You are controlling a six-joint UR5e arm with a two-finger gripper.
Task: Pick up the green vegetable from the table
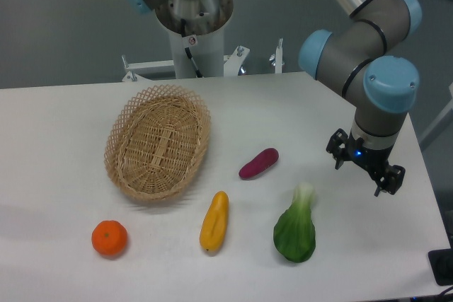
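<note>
The green vegetable (295, 228) lies on the white table (64, 125) near its front right. Its dark green leafy end faces the front edge and its pale stem end points away. My gripper (358, 177) hangs to the right of the stem end and slightly behind it, apart from the vegetable. The jaws point down at the tabletop and stand open with nothing between them.
A woven oval basket (158, 141) sits left of centre. A small purple vegetable (258, 163) lies behind the green one, with a long yellow-orange vegetable (214, 221) to its left. An orange (109, 237) rests at the front left. The table's right edge runs close to the gripper.
</note>
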